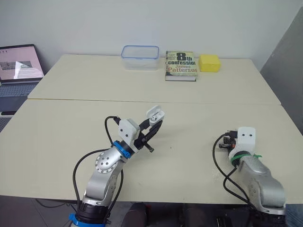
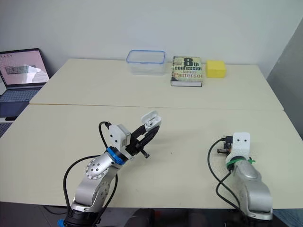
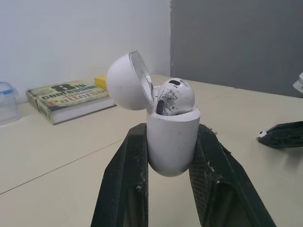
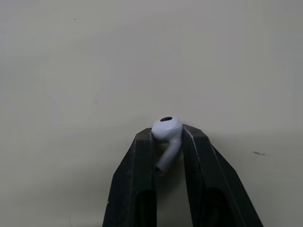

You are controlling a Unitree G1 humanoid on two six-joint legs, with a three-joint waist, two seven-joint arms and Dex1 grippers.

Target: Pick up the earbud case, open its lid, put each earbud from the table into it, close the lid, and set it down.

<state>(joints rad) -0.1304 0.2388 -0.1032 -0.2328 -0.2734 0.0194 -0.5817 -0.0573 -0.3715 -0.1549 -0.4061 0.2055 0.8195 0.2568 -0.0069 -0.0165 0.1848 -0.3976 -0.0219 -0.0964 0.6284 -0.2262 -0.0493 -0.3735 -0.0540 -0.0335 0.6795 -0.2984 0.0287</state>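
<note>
Case (image 3: 173, 151) clamped in left jaws, held above table (image 1: 189, 142) centre, lid (image 3: 125, 80) open, one earbud (image 3: 177, 94) inside. Second earbud (image 4: 166, 130) pinched in right jaws, near right.

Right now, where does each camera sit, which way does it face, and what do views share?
Left eye view: on the head, facing forward and down over the table; both arms show, with left gripper and right gripper.
Right eye view: the same camera's other eye, same scene.
Left wrist view: on the left wrist, along its fingers clamping the open earbud case; book beyond.
Right wrist view: on the right wrist, facing the table, fingers pinching an earbud.
Shared: eye and left wrist views both show earbud case and book.
</note>
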